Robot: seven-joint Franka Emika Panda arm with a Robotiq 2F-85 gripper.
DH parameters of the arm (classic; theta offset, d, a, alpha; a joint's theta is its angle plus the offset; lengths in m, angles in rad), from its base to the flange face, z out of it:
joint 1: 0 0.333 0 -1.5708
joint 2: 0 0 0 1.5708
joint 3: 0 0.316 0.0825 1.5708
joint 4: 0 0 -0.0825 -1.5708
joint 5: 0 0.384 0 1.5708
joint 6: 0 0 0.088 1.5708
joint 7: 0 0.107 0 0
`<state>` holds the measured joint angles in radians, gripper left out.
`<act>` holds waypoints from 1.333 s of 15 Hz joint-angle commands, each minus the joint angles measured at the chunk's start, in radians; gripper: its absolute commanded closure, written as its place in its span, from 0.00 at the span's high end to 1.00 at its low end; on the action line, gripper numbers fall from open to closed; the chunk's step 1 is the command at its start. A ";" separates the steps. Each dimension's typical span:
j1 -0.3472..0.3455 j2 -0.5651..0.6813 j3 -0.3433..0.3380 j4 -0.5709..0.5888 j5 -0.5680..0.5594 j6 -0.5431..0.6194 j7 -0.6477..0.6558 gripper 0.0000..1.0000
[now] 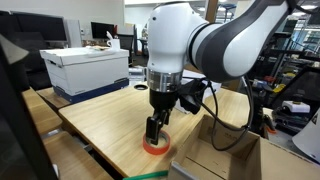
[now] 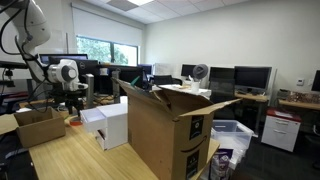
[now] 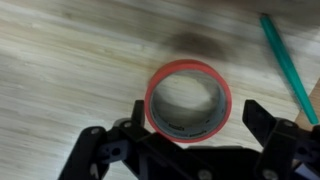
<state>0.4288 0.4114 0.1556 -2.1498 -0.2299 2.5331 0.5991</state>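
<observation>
Claw (image 3: 176,128) is spread wide, nothing pinched: in wrist view its two dark fingers (image 3: 268,128) stand well apart w/ open space btwn them. The red tape roll (image 3: 224,96) lies flat on the wooden table (image 3: 60,55), hole up, wood grain visible thru the middle. It sits just ahead of the fingers, roughly centred btwn them. In an exterior view the claw (image 1: 155,131) hangs straight down over the tape roll (image 1: 155,147), tips v. close to its rim; can't tell if touching. A teal pen (image 3: 285,62) lies slanted on the table, right of the roll in wrist view, near but apart; it shows as a green streak (image 1: 150,174) at the frame's bottom edge. At the far end of the table (image 1: 100,115) stands a white box (image 1: 90,65) w/ lid. An open cardboard box (image 1: 228,152) sits just beside the table's near corner. In an exterior view the claw (image 2: 72,107) is small at far left; roll tiny but visible under it there.
</observation>
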 commanded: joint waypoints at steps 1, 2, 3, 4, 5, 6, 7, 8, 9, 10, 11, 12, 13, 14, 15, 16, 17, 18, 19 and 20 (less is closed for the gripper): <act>0.009 0.017 -0.015 0.013 0.014 -0.002 -0.016 1.00; 0.009 0.021 -0.017 0.015 0.014 -0.001 -0.016 1.00; 0.009 0.024 -0.019 0.016 0.015 -0.001 -0.017 1.00; 0.008 0.026 -0.020 0.016 0.016 0.000 -0.017 1.00; 0.008 0.028 -0.021 0.017 0.016 0.001 -0.018 1.00; 0.008 0.030 -0.023 0.019 0.015 0.000 -0.018 1.00; 0.011 0.032 -0.023 0.021 0.016 -0.001 -0.015 1.00; 0.012 0.034 -0.023 0.022 0.017 -0.001 -0.015 1.00; 0.013 0.037 -0.023 0.024 0.017 -0.001 -0.014 1.00; 0.013 0.039 -0.024 0.025 0.017 0.000 -0.014 1.00; 0.014 0.041 -0.025 0.026 0.017 0.000 -0.013 1.00; 0.016 0.042 -0.027 0.026 0.014 0.001 -0.011 1.00; 0.019 0.045 -0.028 0.028 0.014 -0.001 -0.011 1.00; 0.020 0.047 -0.029 0.030 0.014 -0.002 -0.011 1.00; 0.019 0.048 -0.028 0.030 0.016 -0.002 -0.012 1.00; 0.019 0.051 -0.028 0.031 0.017 -0.002 -0.014 1.00; 0.020 0.055 -0.029 0.034 0.017 0.000 -0.013 1.00; 0.019 0.057 -0.028 0.033 0.019 -0.001 -0.015 1.00; 0.020 0.063 -0.029 0.036 0.018 -0.001 -0.015 1.00; 0.019 0.065 -0.029 0.036 0.019 -0.002 -0.016 1.00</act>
<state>0.4367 0.4615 0.1366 -2.1247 -0.2291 2.5331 0.5989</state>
